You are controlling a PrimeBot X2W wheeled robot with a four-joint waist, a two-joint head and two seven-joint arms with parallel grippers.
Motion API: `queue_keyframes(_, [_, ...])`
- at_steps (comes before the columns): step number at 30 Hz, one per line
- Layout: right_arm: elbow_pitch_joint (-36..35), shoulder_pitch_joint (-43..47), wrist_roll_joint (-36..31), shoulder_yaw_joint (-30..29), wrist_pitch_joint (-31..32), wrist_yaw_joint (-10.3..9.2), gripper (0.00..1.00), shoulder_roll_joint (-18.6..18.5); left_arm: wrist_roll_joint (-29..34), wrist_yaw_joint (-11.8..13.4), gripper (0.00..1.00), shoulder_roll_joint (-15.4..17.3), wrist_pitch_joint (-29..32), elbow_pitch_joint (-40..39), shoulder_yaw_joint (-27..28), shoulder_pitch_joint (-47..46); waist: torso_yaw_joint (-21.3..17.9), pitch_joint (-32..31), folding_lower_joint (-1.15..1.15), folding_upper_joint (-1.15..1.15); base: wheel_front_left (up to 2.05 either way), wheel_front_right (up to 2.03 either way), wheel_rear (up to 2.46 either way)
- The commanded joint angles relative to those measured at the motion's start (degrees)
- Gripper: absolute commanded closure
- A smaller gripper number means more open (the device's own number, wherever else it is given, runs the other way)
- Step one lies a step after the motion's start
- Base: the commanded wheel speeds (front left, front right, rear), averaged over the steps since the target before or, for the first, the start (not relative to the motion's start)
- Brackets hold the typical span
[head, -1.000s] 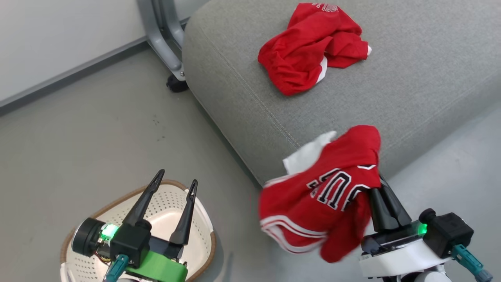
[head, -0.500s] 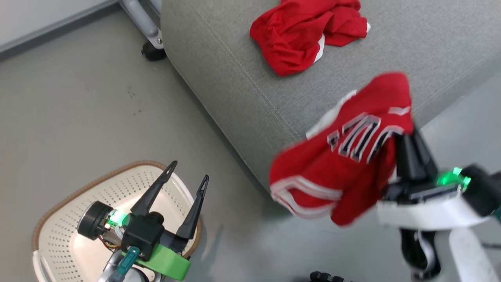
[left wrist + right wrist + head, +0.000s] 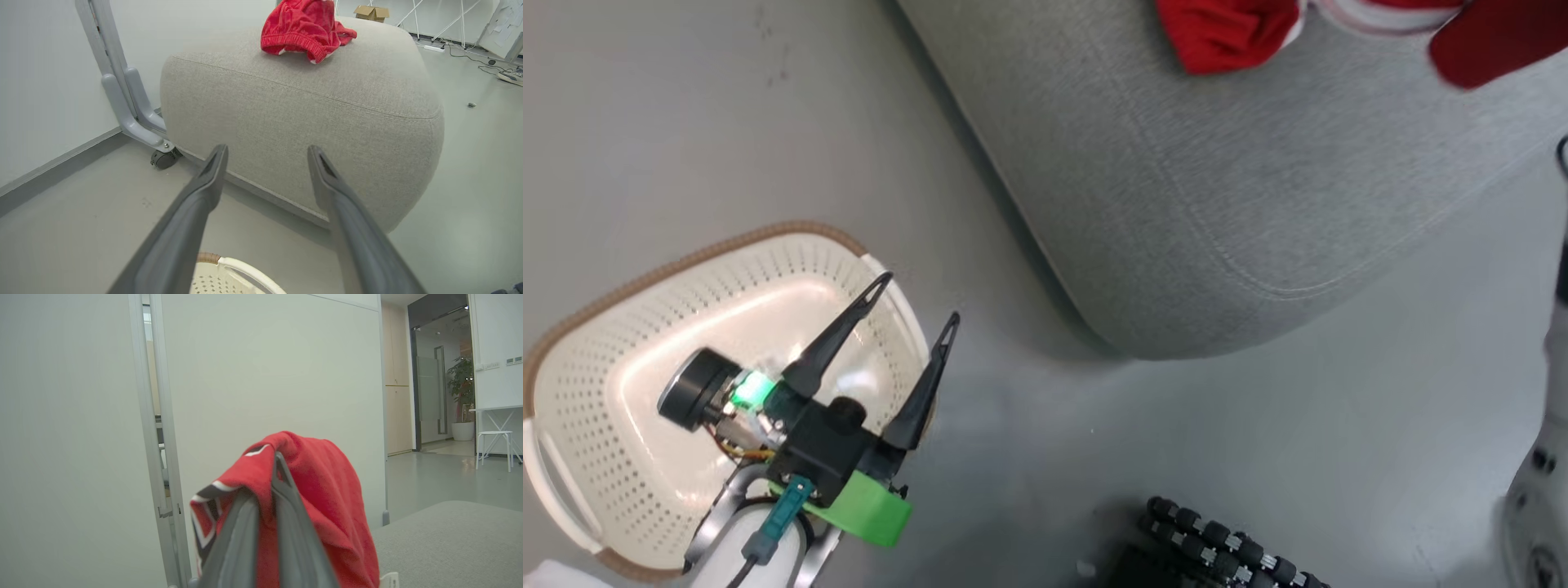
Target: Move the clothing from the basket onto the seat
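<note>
Firmly, the right gripper (image 3: 277, 458) clenches a red lettered fabric garment (image 3: 327, 490). Near left, the left gripper (image 3: 918, 297) gapes, released, over a cream perforated plastic basket (image 3: 580, 408).

Head camera peers steeply down at the big grey woven-fabric seat (image 3: 1217, 204); left wrist faces its side from low, right wrist skims its top.
</note>
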Motion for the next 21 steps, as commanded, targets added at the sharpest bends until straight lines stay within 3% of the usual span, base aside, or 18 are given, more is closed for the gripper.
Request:
queue_keyframes(1, [3.15,-2.84,1.04,-0.81,-0.19,-0.02,1.0,-0.77,0.31,-0.44,0.0,0.55,0.27,-0.7,-0.61,-2.46,5.34,7.94,-0.01,0.0,0.0,0.0,0.0])
queue_keyframes(7, [14.49,-7.86,-0.7,-1.92,-0.19,-0.01,1.0,-1.7,-0.04,-0.83,0.0,0.46,0.55,-0.84,-2.12,-6.15,7.34,10.12,-0.01,0.0,0.0,0.0,0.0])
queue_keyframes(8, [16.38,-7.65,-2.06,-3.12,-0.18,-0.01,0.9,-1.51,-0.25,-0.73,0.0,0.14,0.39,-0.66,-2.14,-6.41,7.5,10.21,-0.01,0.0,0.0,0.0,0.0])
queue_keyframes(9, [17.7,-7.16,-2.91,-3.7,-0.18,-0.01,0.4,-1.06,-0.86,-0.65,0.0,-0.38,0.29,-0.47,-2.11,-6.48,7.65,10.21,-0.01,0.0,0.0,0.0,0.0])
queue_keyframes(10, [18.96,-6.56,-4.31,-4.36,-0.19,-0.01,0.0,-0.27,-1.96,-0.63,0.0,-1.13,0.12,-0.28,-1.88,-6.45,7.82,10.17,-0.01,0.0,0.0,0.0,0.0])
queue_keyframes(13, [19.67,-3.75,-7.29,-5.45,-0.19,-0.02,0.0,1.33,-3.5,-0.54,0.0,-2.12,-0.38,0.67,-1.58,-6.36,8.02,9.3,-0.01,0.0,0.0,0.0,0.0])
queue_keyframes(21, [11.65,12.94,-15.58,-7.25,-0.19,-0.03,0.0,6.4,-6.15,1.38,0.0,-5.94,-1.85,5.7,-0.39,-5.58,9.48,2.02,-0.01,0.0,0.0,0.0,0.0])
